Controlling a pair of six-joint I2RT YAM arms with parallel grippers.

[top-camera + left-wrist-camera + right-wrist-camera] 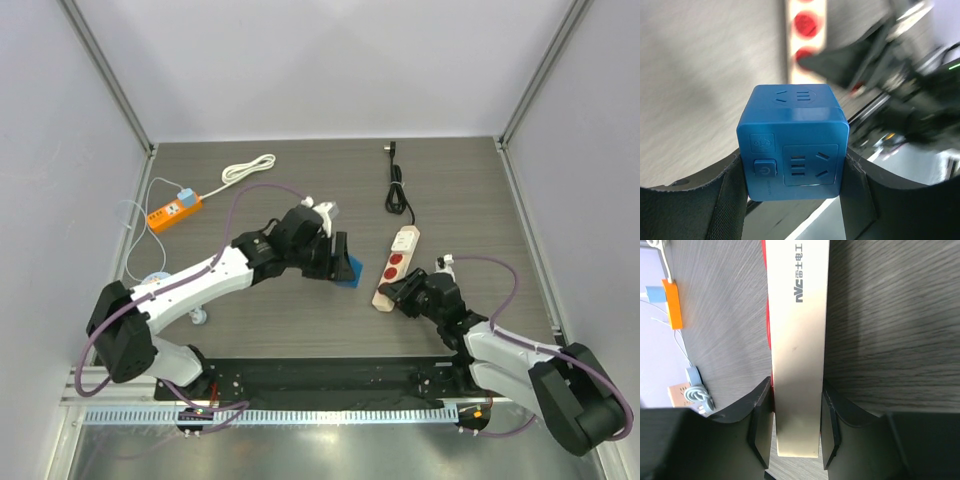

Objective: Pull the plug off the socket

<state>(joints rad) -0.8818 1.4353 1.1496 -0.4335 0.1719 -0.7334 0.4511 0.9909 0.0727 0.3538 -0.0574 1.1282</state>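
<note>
i am gripping the blue plug in my left gripper, apart from the strip, at its nine o'clock; my right gripper is squeezing the strip's six o'clock end.

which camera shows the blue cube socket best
Left wrist: the blue cube socket sits large and sharp, its button and outlet faces clear, clamped in the left gripper. Top external shows only a small blue patch beside that gripper. Right wrist does not show it.
</note>
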